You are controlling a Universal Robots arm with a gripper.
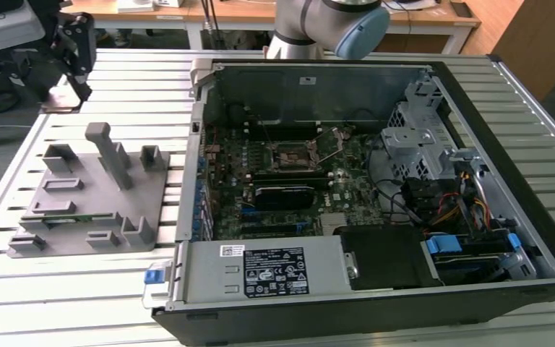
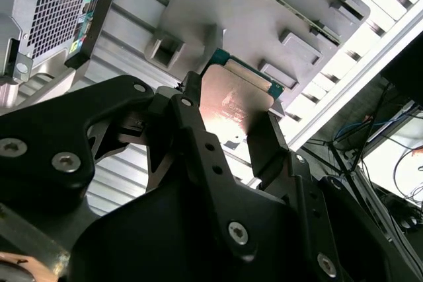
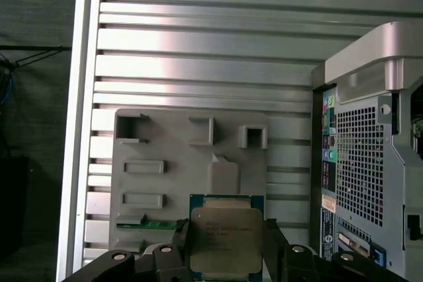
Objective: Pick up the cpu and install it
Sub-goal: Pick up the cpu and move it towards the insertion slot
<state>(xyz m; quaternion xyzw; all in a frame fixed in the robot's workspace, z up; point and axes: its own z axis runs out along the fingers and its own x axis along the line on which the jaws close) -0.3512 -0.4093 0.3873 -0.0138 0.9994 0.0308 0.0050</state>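
Silver-grey cpu (image 3: 225,236) clamped at two opposite edges by gripper (image 2: 230,130) | held aloft near far end of grey fixture tray (image 1: 84,195), exterior view's left, well apart from socket (image 1: 292,154) | lever (image 1: 334,141) seemingly raised | advice: keep it level, grip steady, no tilt

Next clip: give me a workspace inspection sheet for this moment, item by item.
Surface: slatted metal table carrying a grey fixture tray and an open computer case.
Job's things: cpu held in the air near the tray; black socket on the case's motherboard.
Clutter: green circuit strip in a tray slot.
Grippers: gripper clamped on the cpu's edges.
Cables: coloured wire bundle inside the case, at the exterior view's right.
Surroundings: wooden desks behind the table.
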